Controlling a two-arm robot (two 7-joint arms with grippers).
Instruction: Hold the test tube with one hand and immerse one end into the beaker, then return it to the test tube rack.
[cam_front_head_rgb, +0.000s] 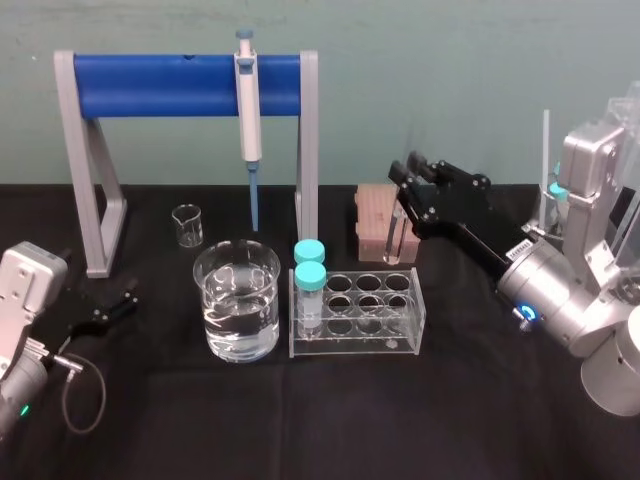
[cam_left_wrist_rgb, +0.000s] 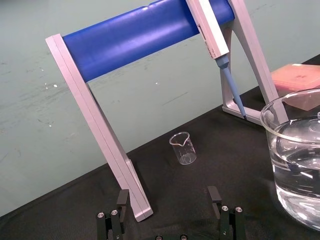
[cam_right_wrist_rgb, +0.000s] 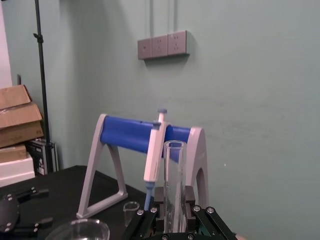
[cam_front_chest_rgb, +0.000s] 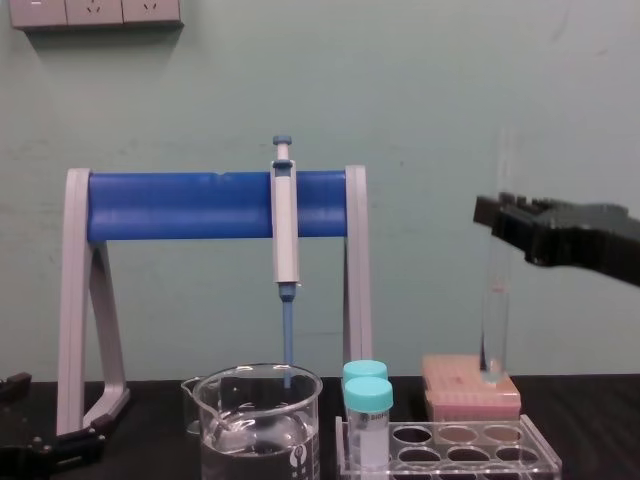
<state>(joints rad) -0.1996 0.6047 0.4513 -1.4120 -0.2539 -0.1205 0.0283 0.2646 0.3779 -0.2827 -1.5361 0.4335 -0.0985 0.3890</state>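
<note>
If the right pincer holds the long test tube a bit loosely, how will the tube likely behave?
Probably slippery: the test tube is smooth clear glass, held upright in the right pincer, so it could slide down. Likely fragile, as its wall looks thin. Being round, it might roll if laid on the table. The left pincer lies idle, open.

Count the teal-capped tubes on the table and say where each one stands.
2. Both stand in the test tube rack, at its left end: the near capped tube and the far capped tube right behind it. The rack's other holes look empty, so none seems hidden.
</note>
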